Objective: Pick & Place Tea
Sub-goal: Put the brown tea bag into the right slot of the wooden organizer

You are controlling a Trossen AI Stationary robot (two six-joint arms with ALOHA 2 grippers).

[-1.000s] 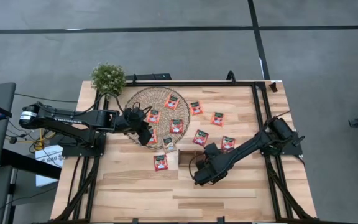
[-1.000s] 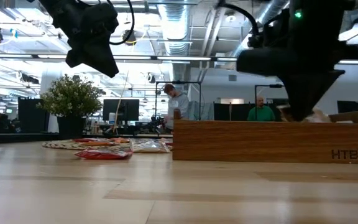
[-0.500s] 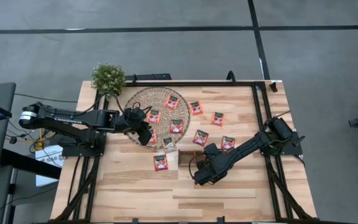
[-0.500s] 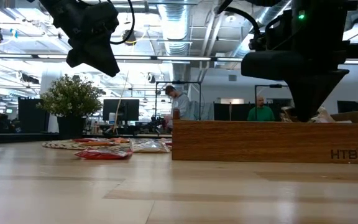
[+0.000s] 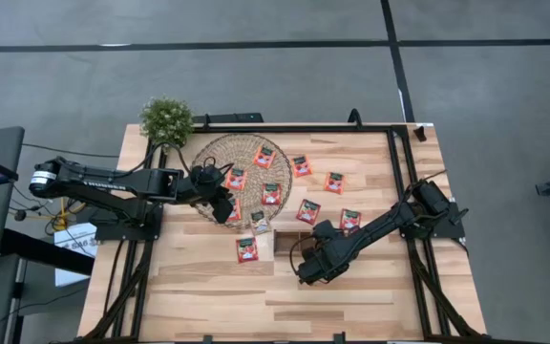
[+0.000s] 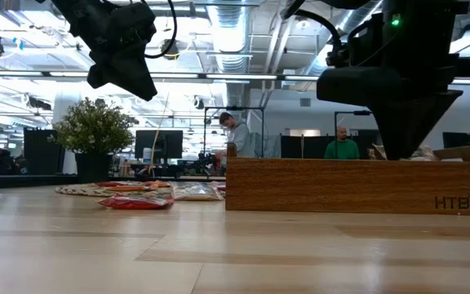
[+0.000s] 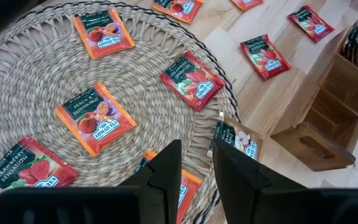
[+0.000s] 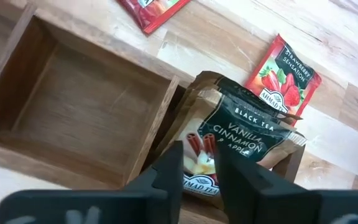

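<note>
Tea sachets (image 7: 100, 119) are scattered over the woven mat (image 7: 36, 74) – one vanilla-cinnamon sachet (image 8: 235, 146) is seen in the wooden tray (image 8: 73, 118), right gripper (image 8: 194, 163) fingers parted; left gripper (image 7: 196, 163) is hung over the mat, slightly parted.

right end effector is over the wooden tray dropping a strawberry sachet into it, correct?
Not strawberry. The right wrist view shows the right end effector above the wooden tray with a vanilla cinnamon black tea sachet in front of its fingers; the strawberry sachet lies on the table.

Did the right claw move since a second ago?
Yes. The right gripper shifted a little sideways against the wooden tray in the low view; its tip stays at about the same height.
</note>
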